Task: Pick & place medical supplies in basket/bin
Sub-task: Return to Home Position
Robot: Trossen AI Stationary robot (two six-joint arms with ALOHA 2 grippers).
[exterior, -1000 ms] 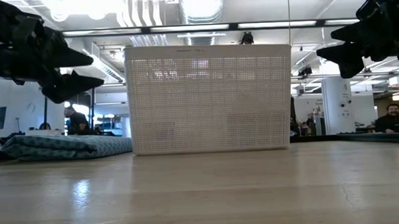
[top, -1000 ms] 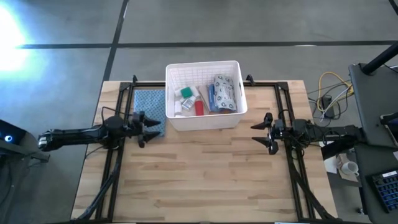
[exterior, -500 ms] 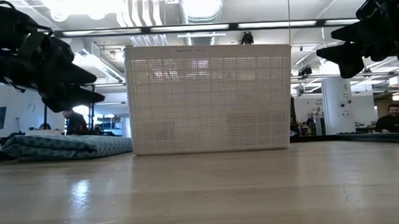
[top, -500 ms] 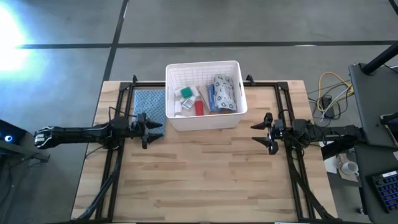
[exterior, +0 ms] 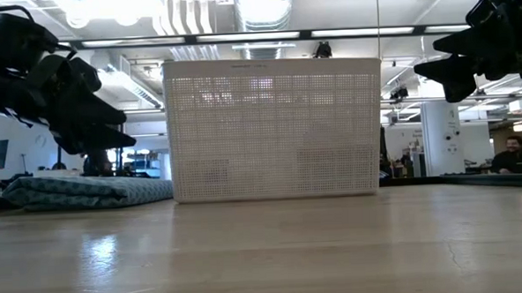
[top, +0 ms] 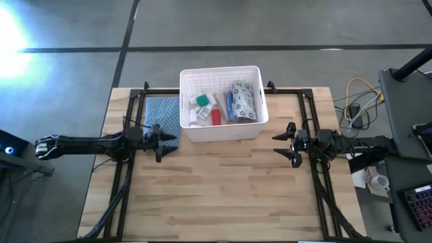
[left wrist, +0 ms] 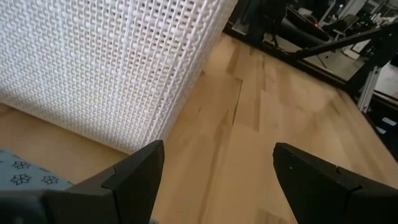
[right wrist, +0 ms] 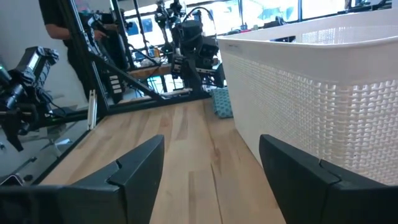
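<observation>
The white lattice bin (top: 221, 102) stands at the table's far middle. Inside it lie white pill bottles (top: 196, 116), a green-capped bottle (top: 202, 100), a red tube (top: 216, 117), a blue pouch (top: 230, 106) and a grey-white packet (top: 244, 101). My left gripper (top: 164, 140) hovers open over the table just left of the bin's near left corner, holding nothing. My right gripper (top: 280, 144) waits open and empty to the right of the bin, above the wood. The low view shows the bin's near wall (exterior: 273, 128) with both grippers raised beside it.
A folded blue patterned cloth (top: 163, 113) lies flat on the table against the bin's left side. Black rail frames (top: 121, 169) run along the table's left and right sides. The near half of the wooden table (top: 223, 196) shows bare planks. Cables (top: 358, 101) lie beyond the right edge.
My left gripper has dropped a little lower, staying open. The right arm and the bin's contents have kept still.
</observation>
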